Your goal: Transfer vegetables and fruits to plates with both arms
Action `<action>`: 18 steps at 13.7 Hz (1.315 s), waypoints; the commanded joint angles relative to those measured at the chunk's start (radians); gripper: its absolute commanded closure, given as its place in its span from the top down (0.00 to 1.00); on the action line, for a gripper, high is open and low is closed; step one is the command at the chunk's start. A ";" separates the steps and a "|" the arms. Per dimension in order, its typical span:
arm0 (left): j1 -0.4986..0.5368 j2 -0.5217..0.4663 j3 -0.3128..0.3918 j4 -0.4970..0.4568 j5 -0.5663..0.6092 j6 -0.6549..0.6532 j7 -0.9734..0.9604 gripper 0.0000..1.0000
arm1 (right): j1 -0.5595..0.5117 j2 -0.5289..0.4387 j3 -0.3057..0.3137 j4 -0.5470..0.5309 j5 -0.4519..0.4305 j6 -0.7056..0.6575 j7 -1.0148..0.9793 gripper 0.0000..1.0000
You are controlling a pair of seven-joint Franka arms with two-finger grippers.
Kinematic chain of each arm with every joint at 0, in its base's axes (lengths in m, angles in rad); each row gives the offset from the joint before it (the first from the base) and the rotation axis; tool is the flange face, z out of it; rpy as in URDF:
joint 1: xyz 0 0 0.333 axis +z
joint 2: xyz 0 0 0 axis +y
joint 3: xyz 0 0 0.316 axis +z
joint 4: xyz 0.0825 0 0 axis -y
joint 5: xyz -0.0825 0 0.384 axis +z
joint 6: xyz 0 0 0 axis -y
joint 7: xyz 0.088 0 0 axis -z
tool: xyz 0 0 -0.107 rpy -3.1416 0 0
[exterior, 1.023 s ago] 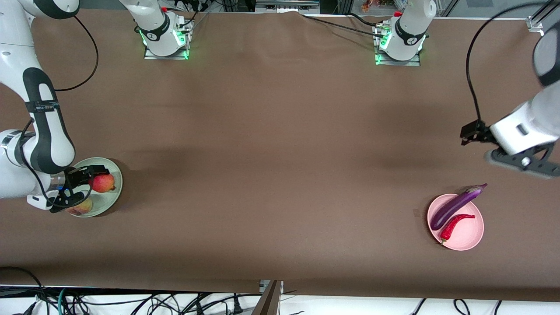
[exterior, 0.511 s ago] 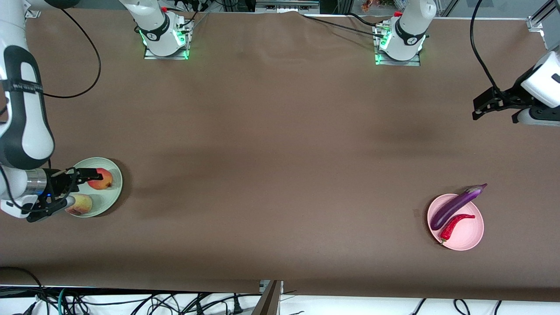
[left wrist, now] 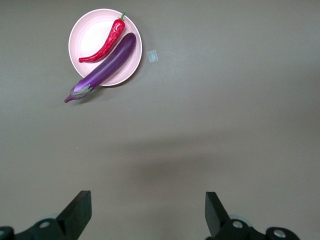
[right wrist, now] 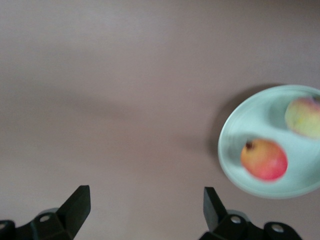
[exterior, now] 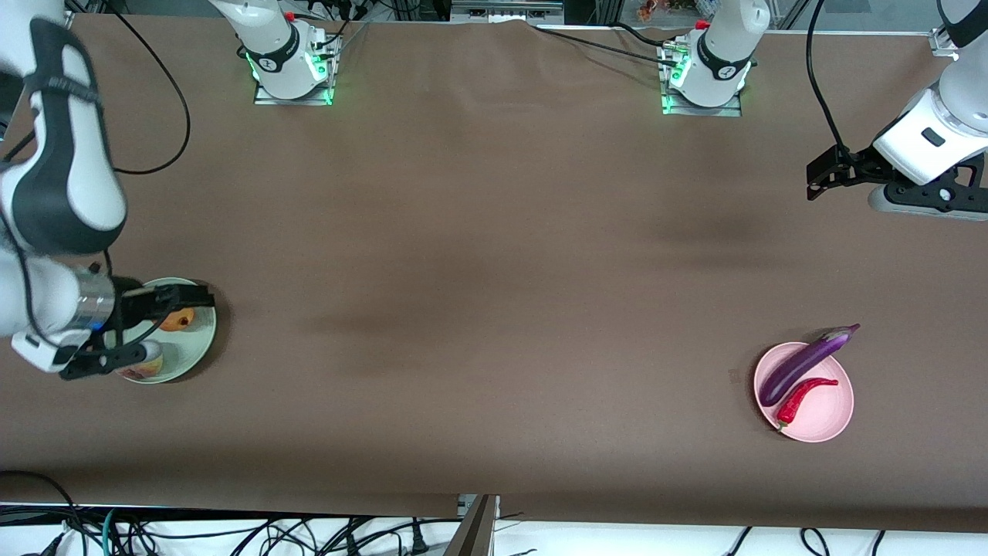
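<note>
The purple eggplant [exterior: 803,363] and red chili pepper [exterior: 803,391] lie on the pink plate [exterior: 832,411] near the left arm's end. They also show in the left wrist view: eggplant [left wrist: 107,67], chili [left wrist: 103,42], plate [left wrist: 90,31]. My left gripper [exterior: 812,182] is open and empty in the air, well off that plate; it shows in its wrist view [left wrist: 148,212] over bare table. The pomegranate [exterior: 183,320] and peach [exterior: 153,369] lie on the mint green plate [exterior: 191,349], partly hidden by my right gripper [exterior: 197,300]. It hangs open and empty over that plate's edge [right wrist: 145,210].
The right wrist view shows the green plate [right wrist: 227,150] with the pomegranate [right wrist: 264,160] and peach [right wrist: 304,116]. A small clear square piece [exterior: 734,375] lies on the brown table beside the pink plate. Both arm bases stand along the table's back edge.
My left gripper has swung away from the pink plate, toward the table's back edge. My right arm has lifted, and its gripper has drawn up off the fruits on the green plate.
</note>
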 commanded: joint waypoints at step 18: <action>-0.016 0.003 -0.003 0.036 0.025 -0.009 -0.002 1.00 | 0.081 -0.503 -0.227 -0.344 0.145 -0.042 0.047 1.00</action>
